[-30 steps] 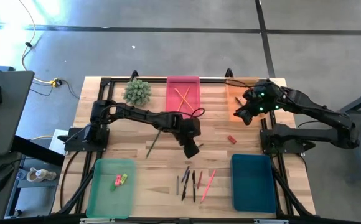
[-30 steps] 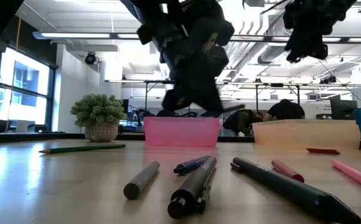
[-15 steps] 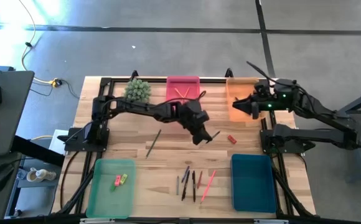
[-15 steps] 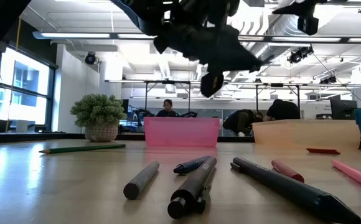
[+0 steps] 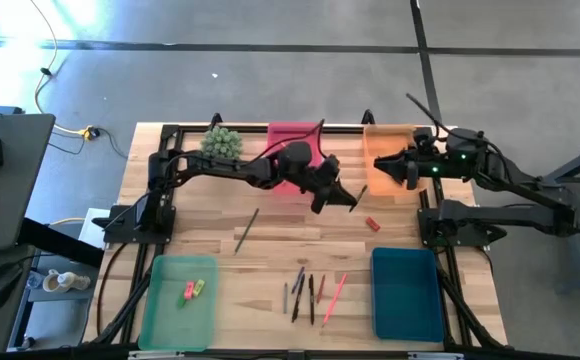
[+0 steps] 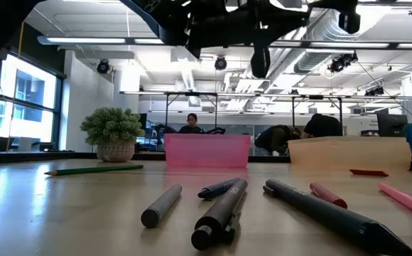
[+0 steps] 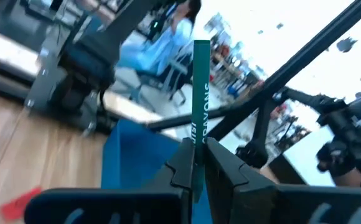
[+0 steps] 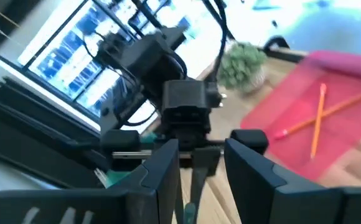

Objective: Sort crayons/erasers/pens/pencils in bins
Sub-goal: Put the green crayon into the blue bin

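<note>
My left gripper (image 5: 338,192) hangs above the table's middle, just right of the pink bin (image 5: 295,135), shut on a green crayon (image 7: 200,93). My right gripper (image 5: 378,170) is open over the orange bin (image 5: 382,150), pointing at the left gripper with nothing between its fingers (image 8: 168,168). Two orange pencils (image 8: 317,118) lie crossed in the pink bin. A dark green pencil (image 5: 246,230) lies on the table. Two erasers (image 5: 192,290) sit in the light green bin (image 5: 180,305). The teal bin (image 5: 407,293) stands near right. My left gripper pinches the green crayon between its two fingers, on the crayon's rear part (image 7: 197,163). The fingers point level toward the table's right side. The crayon lies across their tips. It is lifted clear of the table.
Several pens and sticks (image 5: 310,292) lie on the table near its front edge, with a pink one (image 5: 335,293) on their right. A small red piece (image 5: 372,224) lies left of the right arm's base. A potted plant (image 5: 220,143) stands just left of the pink bin.
My left gripper has risen from the table's middle and swung toward the far right, tipping from pointing down to level, with the green crayon carried up clear of the table. My right gripper has also tipped up from pointing down to nearly level over the orange bin.
</note>
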Action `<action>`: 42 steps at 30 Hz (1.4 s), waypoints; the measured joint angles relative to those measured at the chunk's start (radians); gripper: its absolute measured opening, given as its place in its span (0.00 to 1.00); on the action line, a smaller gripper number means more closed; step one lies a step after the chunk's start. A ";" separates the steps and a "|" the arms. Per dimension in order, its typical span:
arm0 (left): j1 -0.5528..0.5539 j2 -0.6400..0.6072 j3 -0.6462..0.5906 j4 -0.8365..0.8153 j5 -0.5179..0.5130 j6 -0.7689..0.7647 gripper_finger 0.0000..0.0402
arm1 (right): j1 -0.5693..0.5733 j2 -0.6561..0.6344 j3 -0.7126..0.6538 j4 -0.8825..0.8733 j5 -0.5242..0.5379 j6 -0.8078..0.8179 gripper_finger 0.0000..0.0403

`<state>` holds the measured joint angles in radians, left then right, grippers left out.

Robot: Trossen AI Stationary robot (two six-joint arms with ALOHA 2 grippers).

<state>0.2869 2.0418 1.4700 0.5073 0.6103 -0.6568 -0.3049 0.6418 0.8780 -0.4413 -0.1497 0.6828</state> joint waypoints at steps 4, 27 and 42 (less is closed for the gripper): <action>0.016 0.000 0.000 0.075 0.000 -0.055 0.02 | 0.023 0.008 0.000 0.083 0.006 0.021 0.30; 0.033 0.000 0.000 0.150 0.002 -0.076 0.02 | 0.211 0.132 0.000 0.101 0.191 0.043 0.30; 0.036 0.000 0.000 0.147 -0.006 -0.064 0.02 | 0.270 0.134 0.000 0.013 0.303 0.047 0.08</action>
<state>0.3225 2.0418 1.4700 0.6548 0.6042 -0.7204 -0.0349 0.7755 0.8780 -0.4283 0.1535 0.7296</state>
